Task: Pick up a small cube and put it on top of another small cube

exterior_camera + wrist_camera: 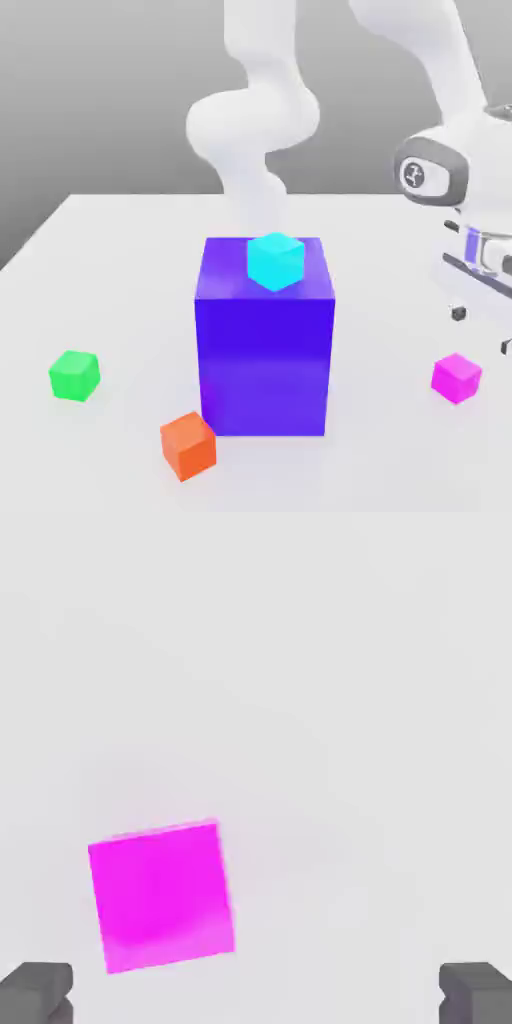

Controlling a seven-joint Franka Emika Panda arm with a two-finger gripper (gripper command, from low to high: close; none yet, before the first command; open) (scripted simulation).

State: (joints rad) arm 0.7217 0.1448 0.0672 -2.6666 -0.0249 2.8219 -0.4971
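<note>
The small magenta cube (457,378) (162,896) rests on the white table at the exterior view's right. My gripper (482,330) (255,999) hangs just above and slightly beyond it, open, with its two dark fingertips (36,992) spread wide and nothing between them. In the hand view the magenta cube lies flat on the table beneath, off toward one fingertip rather than centred. The small green cube (75,375) sits on the table at the exterior view's left, far from the gripper, on the other side of the big block.
A tall blue-violet block (265,340) stands mid-table between the two small cubes, with a cyan cube (275,260) on its top. An orange cube (188,445) lies near the block's front left corner. The arm's white links rise behind the block.
</note>
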